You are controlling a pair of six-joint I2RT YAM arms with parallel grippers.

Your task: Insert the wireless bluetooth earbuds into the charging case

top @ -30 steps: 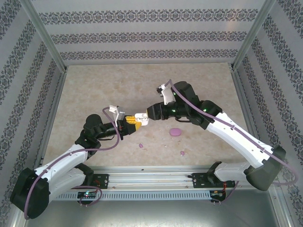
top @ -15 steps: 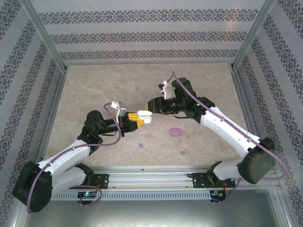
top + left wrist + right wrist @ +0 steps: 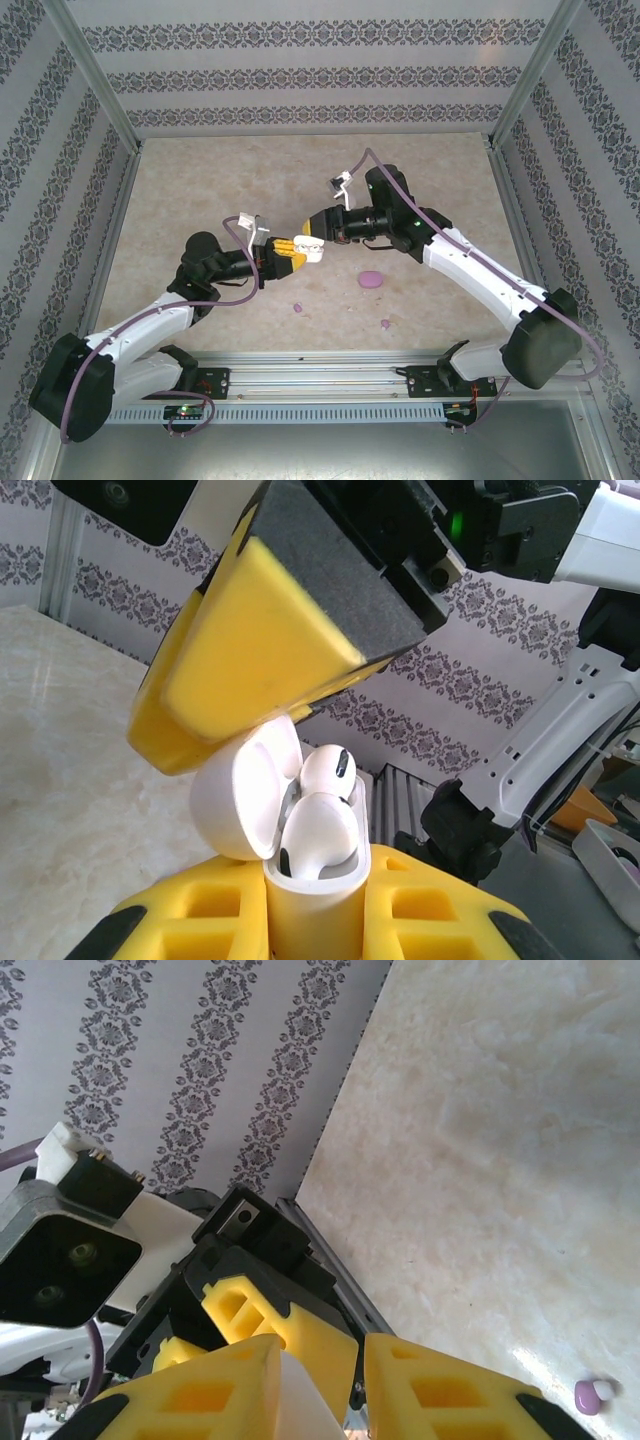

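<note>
Left wrist view: my left tool (image 3: pixel 318 930) is clenched on the body of the white charging case (image 3: pixel 315 890), with a yellow finger on each side. The lid (image 3: pixel 232 800) is swung open toward the left of that view. Two white earbuds (image 3: pixel 320 835) sit in the case, one behind the other, their rounded tops above the rim. One yellow finger (image 3: pixel 265 655) of my right tool (image 3: pixel 308 240) lies on the outside of the lid, touching its back.

From the right wrist, my right fingers stand apart with a white edge of the lid between them, against the finger on the left of that view. I cannot tell whether the other finger presses it, so I cannot say if that tool grips.

From above, both tools meet tip to tip over the middle of the table (image 3: pixel 200 190). Near them, toward my right arm, a purple case (image 3: pixel 371 279) lies on the table. Two purple earbuds (image 3: pixel 297 307) lie well apart, closer to my bases: one nearward of the tools, the other (image 3: pixel 386 323) near the purple case.
</note>
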